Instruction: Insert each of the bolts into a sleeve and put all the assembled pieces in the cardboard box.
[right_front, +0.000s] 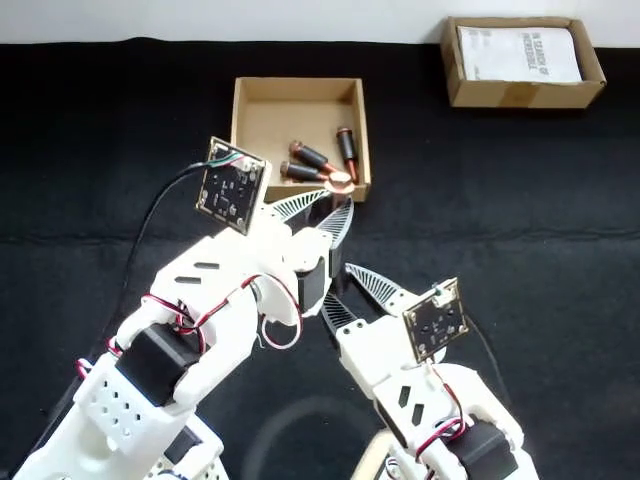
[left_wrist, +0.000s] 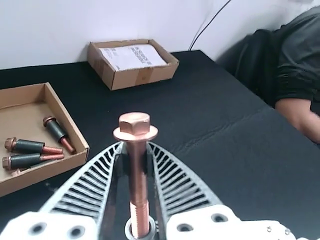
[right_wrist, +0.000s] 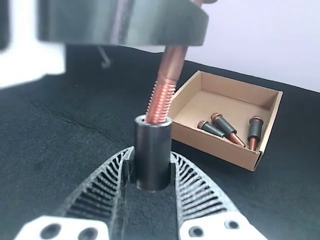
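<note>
My left gripper (left_wrist: 135, 149) is shut on a copper bolt (left_wrist: 135, 131), head up and shaft pointing down. In the high view the left gripper (right_front: 328, 205) hangs just in front of the open cardboard box (right_front: 240, 130), and the bolt head (right_front: 340, 180) shows over the box's front wall. My right gripper (right_wrist: 151, 161) is shut on an upright black sleeve (right_wrist: 152, 150). The bolt's threaded tip (right_wrist: 159, 102) sits in the sleeve's top opening. The right gripper (right_front: 345, 292) lies below the left one. Three assembled pieces (right_front: 312, 160) lie in the box.
A second cardboard box (right_front: 522, 62) holding a printed sheet stands at the back right. The left arm's body (right_front: 200, 320) and the right arm's body (right_front: 430, 390) crowd the front of the black table.
</note>
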